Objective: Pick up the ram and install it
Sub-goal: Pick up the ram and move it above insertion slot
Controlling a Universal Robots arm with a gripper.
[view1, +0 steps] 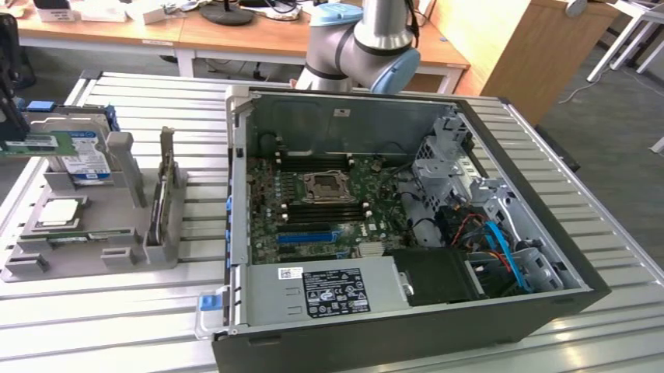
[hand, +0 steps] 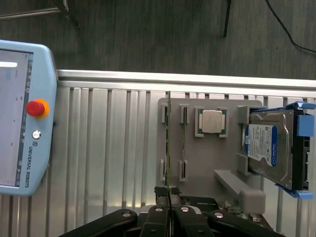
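Observation:
The ram (view1: 31, 144) is a slim green stick held above the grey parts tray (view1: 73, 260), at the exterior view's far left, with my gripper (view1: 23, 137) shut on it. In the wrist view the ram (hand: 169, 148) shows edge-on as a thin line running out from between my closed fingertips (hand: 169, 193), hanging over the tray (hand: 217, 158). A second green stick (view1: 164, 186) stands in a tray slot (hand: 183, 143) beside it. The motherboard (view1: 343, 225) lies in the open computer case, its black slots (view1: 322, 165) beside the processor socket (view1: 326, 187).
The tray also carries a blue-labelled hard drive (hand: 266, 148) and a square silver processor (hand: 212, 122). The open case (view1: 539, 303) fills the exterior view's middle and right, with cables and a power supply (view1: 322, 289) inside. A teach pendant (hand: 22, 118) lies on the slatted table (hand: 118, 148).

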